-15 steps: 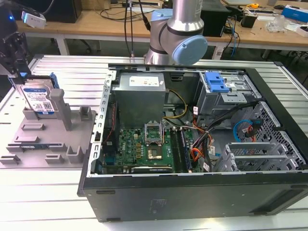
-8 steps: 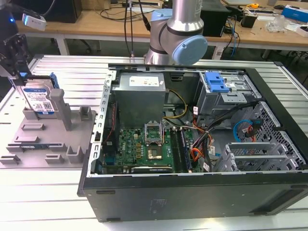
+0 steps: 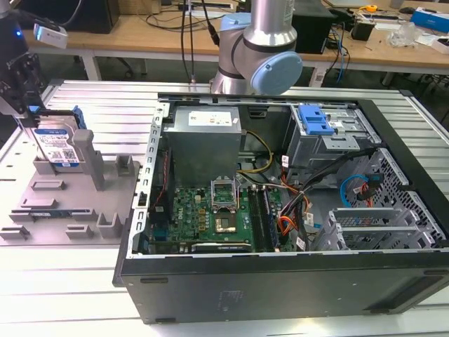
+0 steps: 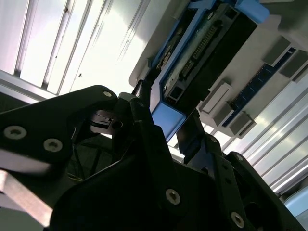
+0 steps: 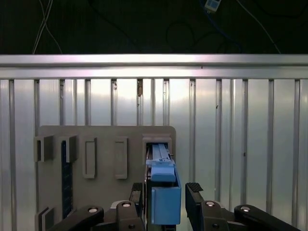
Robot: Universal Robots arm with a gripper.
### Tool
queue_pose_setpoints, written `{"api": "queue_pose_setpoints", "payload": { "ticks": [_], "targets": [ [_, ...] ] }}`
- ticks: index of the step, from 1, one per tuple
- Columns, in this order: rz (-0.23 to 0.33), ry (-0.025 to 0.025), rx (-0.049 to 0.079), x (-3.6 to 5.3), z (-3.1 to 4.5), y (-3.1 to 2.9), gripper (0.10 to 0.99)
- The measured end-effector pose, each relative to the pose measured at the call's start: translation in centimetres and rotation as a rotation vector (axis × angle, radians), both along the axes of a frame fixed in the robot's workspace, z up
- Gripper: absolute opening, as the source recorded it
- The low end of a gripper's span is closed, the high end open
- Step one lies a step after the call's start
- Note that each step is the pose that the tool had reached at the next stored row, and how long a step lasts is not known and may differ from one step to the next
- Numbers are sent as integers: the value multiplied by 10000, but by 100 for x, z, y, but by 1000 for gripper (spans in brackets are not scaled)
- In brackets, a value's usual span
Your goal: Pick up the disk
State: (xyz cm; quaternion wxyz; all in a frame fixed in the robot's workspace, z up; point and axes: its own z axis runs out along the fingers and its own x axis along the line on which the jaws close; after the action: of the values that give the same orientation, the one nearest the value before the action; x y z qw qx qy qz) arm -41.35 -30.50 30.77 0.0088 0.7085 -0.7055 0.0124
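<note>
My gripper | jaws stood parted astride the disk, not clamped on it | disk upright in grey holder plate

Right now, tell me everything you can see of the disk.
The disk is a flat silver-grey metal slab with a white-and-blue label and blue plastic side rails. It stands on edge in a slot of the grey fixture plate, at the exterior view's left, beside the computer case. In the first wrist view the open hand straddles its blue rail, a narrow gap showing beside one finger. Its connector end shows in the second wrist view.
</note>
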Motion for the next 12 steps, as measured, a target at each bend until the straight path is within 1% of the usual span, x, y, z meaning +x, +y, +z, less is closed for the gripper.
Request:
{"api": "queue_pose_setpoints", "payload": {
  "ticks": [12],
  "targets": [
    [0, 0, 0, 0, -74, 0, 482]
  ]
}}
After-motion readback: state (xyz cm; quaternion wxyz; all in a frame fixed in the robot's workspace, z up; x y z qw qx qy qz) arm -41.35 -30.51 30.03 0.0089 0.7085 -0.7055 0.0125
